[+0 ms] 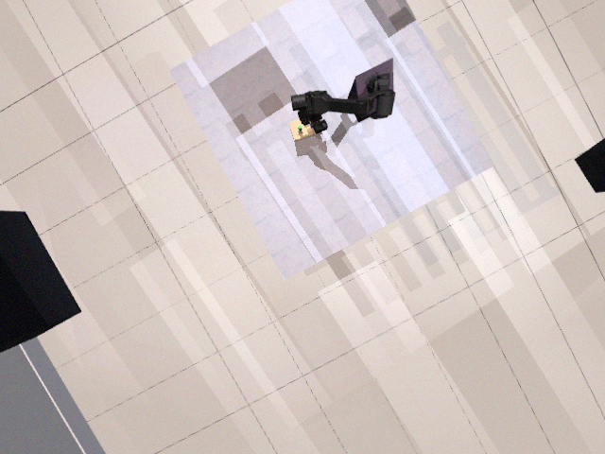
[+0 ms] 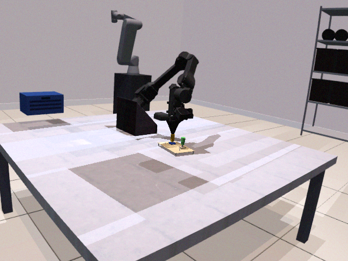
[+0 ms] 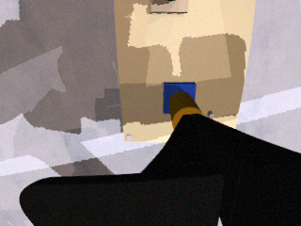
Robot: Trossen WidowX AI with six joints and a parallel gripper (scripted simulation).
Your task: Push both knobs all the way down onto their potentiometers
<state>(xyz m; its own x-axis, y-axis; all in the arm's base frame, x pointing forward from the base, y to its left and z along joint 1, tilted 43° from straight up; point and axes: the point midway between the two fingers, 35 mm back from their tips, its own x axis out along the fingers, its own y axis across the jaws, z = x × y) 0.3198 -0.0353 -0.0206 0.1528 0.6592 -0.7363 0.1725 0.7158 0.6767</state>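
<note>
The tan circuit board (image 1: 295, 136) (image 2: 165, 145) (image 3: 207, 61) stands on short legs. A yellow-orange knob (image 2: 172, 137) (image 3: 184, 103) stands upright over the blue potentiometer (image 2: 172, 143) (image 3: 172, 90); whether a small gap is left under it is too small to tell. A green knob (image 1: 300, 127) (image 2: 182, 140) stands on the board's other potentiometer (image 2: 182, 147) (image 3: 162, 8), with some shaft showing below it. My gripper (image 2: 172, 134) (image 3: 190, 122) is shut with nothing between its fingers. Its closed tips are at the top of the yellow knob, and hide that top.
The board lies on a pale marble table (image 1: 341, 215) (image 2: 112, 224) with shadows across it. The arm's dark base (image 1: 373, 93) (image 2: 135, 116) stands behind the board in the exterior view. A blue chest (image 2: 42, 103), another arm on a pedestal and a shelf are off the table.
</note>
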